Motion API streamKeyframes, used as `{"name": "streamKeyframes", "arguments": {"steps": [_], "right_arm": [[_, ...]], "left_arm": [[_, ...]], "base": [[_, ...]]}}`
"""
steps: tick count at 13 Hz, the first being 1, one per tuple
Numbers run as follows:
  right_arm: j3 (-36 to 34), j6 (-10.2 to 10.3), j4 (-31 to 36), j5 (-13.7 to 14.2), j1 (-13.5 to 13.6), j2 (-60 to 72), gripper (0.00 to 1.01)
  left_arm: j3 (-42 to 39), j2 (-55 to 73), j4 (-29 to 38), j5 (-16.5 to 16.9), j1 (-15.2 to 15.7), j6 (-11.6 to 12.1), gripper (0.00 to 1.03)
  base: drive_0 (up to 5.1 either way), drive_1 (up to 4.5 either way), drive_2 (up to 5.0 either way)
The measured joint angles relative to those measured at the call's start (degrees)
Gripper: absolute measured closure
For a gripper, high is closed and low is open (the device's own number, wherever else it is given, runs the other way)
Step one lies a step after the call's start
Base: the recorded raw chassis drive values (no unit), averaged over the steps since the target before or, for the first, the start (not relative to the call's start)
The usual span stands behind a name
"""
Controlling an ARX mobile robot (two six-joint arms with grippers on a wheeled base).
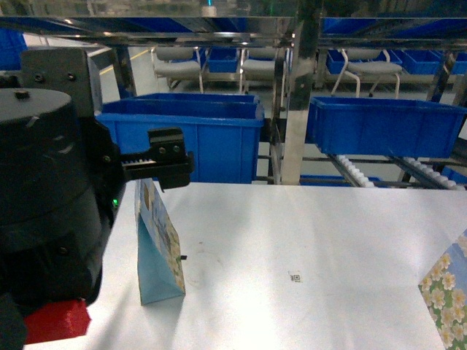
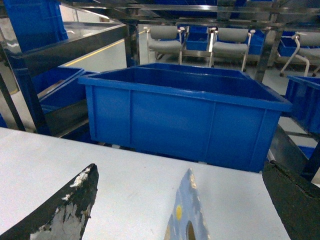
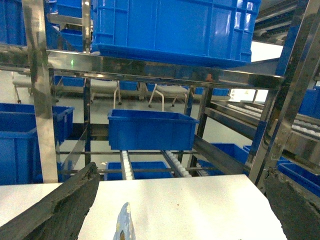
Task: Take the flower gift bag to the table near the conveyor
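From the head view we see the flower gift bag (image 1: pixel 159 248) standing upright on the white table (image 1: pixel 306 240), left of centre, with our left gripper (image 1: pixel 162 162) just above its top edge; whether it pinches the bag we cannot tell. A second flowered bag (image 1: pixel 446 292) sits at the right edge, blue bins (image 1: pixel 197 138) and conveyor (image 1: pixel 357 173) rollers beyond. In the left wrist view our fingers (image 2: pixel 62 207) stand apart either side of the bag's tip, a blue bin ahead. In the right wrist view the right gripper (image 3: pixel 185 210) is spread wide above a bag tip.

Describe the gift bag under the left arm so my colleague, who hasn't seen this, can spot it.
On the white table in front of the blue bins, look at the left side, just below the left pincer. The flower gift bag stands upright there, light blue with pale flowers. A second flowered bag is only partly visible at the right edge.
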Motion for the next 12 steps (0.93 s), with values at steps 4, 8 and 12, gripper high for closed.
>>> {"name": "streamKeyframes", "arguments": {"steps": [4, 8, 12], "right_arm": [[0.0, 0.0, 0.0, 0.0, 0.0, 0.0, 0.03], [0.0, 0.0, 0.0, 0.0, 0.0, 0.0, 0.03], [0.0, 0.0, 0.0, 0.0, 0.0, 0.0, 0.03]], "left_arm": [[-1.2, -1.7, 0.0, 3.1, 2.5, 0.0, 0.05], [-4.2, -9.3, -0.2, 12.4, 10.1, 1.0, 0.05], [-8.1, -51.2, -41.4, 33.8, 22.6, 9.6, 0.05]], "base": [[0.0, 0.0, 0.0], [0.0, 0.0, 0.0], [0.0, 0.0, 0.0]]}}
